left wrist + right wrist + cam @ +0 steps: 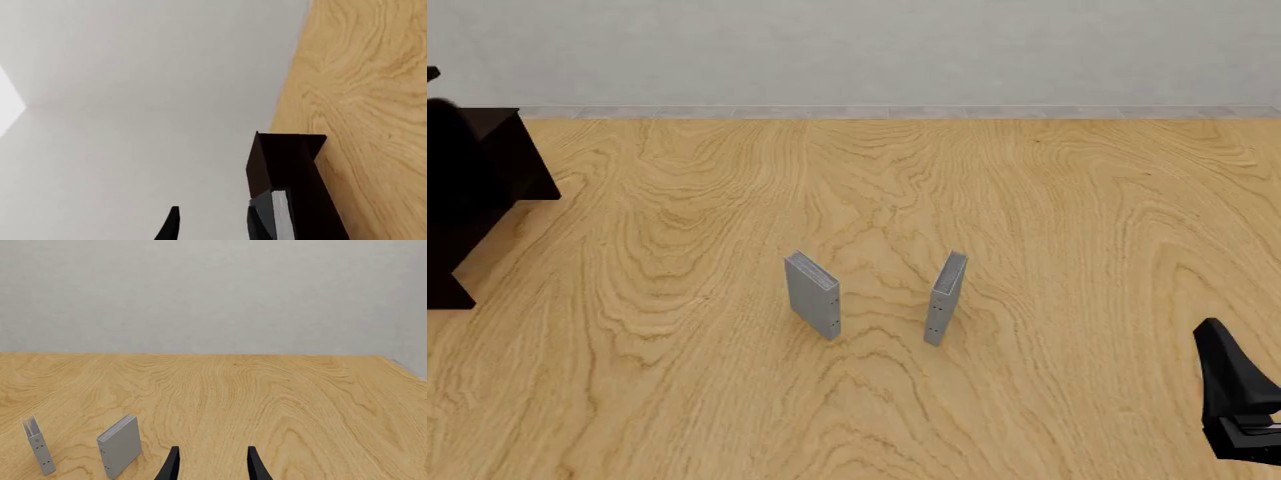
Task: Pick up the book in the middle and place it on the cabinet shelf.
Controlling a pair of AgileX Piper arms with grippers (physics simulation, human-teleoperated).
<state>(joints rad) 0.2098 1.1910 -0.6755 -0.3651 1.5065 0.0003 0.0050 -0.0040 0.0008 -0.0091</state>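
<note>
While wood-grain table (868, 180) fills the front view, a plain grey wall (868, 50) runs along its far edge. Cabinet (474, 200), near-black, stands at the far left. Two thin grey books stand upright mid-table, well apart: left one (813, 295), right one (946, 297), with the gap between them bare. In the left wrist view the book (280, 212), grey cover with white page edges, sits against the cabinet's dark top; I cannot tell whether it rests fully on it. Left gripper (213, 225) fingers are spread, one finger beside the book. Right gripper (212, 465) hangs low at the near right, fingers apart, holding nothing.
</note>
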